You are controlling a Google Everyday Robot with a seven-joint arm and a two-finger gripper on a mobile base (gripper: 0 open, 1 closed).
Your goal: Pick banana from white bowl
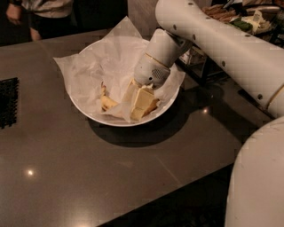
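The white bowl [84,106] stands on the dark table, lined with crinkled white paper [95,62] whose corners stick out past the rim. The yellow banana [107,103] lies in the bottom of the bowl, its dark stem pointing up to the left. Its left part and right tip show; the rest is hidden under the gripper. My gripper [136,108] reaches down from the upper right into the bowl and sits right over the banana's middle, touching or nearly touching it.
A black grid-like mat [9,102] lies at the table's left edge. A person [44,13] stands behind the table at top left. A small clear container [195,57] and trays of food [248,17] are at the back right. The table's front edge runs diagonally at lower right.
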